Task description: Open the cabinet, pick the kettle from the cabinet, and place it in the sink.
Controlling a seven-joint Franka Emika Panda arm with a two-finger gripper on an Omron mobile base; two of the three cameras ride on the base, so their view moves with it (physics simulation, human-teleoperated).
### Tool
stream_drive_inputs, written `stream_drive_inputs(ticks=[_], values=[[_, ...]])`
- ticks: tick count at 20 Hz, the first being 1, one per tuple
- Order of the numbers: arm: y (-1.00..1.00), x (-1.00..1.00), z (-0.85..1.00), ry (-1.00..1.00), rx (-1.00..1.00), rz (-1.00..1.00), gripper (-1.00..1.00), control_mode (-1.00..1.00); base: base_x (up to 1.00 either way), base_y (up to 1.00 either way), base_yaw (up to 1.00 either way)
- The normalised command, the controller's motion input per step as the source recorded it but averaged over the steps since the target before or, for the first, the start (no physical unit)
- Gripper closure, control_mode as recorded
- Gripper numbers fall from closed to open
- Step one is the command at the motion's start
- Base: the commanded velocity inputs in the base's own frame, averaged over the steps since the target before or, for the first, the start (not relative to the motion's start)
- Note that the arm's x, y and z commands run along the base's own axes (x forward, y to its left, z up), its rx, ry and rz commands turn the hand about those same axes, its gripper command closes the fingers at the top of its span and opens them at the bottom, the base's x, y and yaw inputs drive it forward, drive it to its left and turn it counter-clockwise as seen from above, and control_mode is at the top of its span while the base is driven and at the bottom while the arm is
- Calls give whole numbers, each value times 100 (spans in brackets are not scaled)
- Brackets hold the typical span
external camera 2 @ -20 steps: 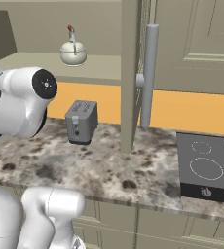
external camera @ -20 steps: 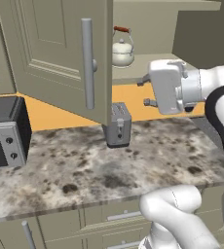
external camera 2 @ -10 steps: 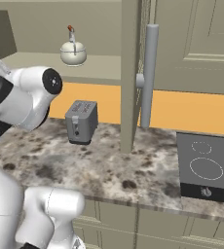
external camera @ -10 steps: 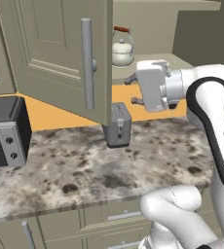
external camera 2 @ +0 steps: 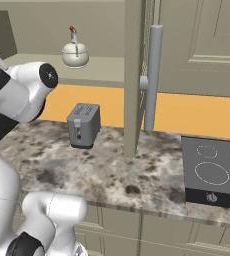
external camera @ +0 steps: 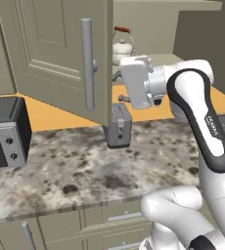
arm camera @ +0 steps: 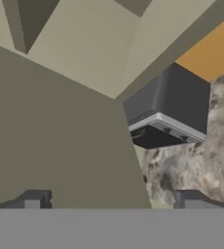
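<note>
The cabinet stands open, its left door (external camera: pixel 51 49) swung out over the counter with a long grey bar handle (external camera: pixel 87 63). Inside, the cream-white kettle (external camera: pixel 123 46) sits upright on the shelf (external camera 2: pixel 104 67); from the other side the kettle (external camera 2: pixel 75 54) shows its thin arched handle. My gripper (external camera: pixel 120 88) hangs just below and in front of the kettle, right beside the door's free edge, apart from both. In the hand view the gripper (arm camera: pixel 112 199) is open with nothing between its fingertips (arm camera: pixel 33 199), facing the door's inner face. The sink is out of view.
A grey toaster (external camera: pixel 119 124) stands on the speckled counter (external camera: pixel 75 171) under the door's edge. A black microwave (external camera: pixel 4 132) sits at the far left. A stovetop (external camera 2: pixel 212 170) lies at the right. The open right door's handle (external camera 2: pixel 152 75) projects forward.
My hand has swung left, from right of the kettle to under it, close to the door's edge. The jaws stayed open. Kettle, door and toaster have not moved.
</note>
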Motion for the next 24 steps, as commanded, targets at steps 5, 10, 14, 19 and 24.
stream_drive_inputs(ticks=[5, 10, 14, 19, 24], values=[[28, 17, 0, 12, 5, 0, -100, -100, 0, 0, 0], [23, 11, 0, 14, 8, 3, -100, -100, 0, 0, 0], [25, 4, 0, 8, 6, 5, -100, -100, 0, 0, 0], [34, 0, 0, 1, 1, 5, -100, -100, 0, 0, 0], [37, -3, 0, 0, 0, 5, -100, -100, 0, 0, 0]])
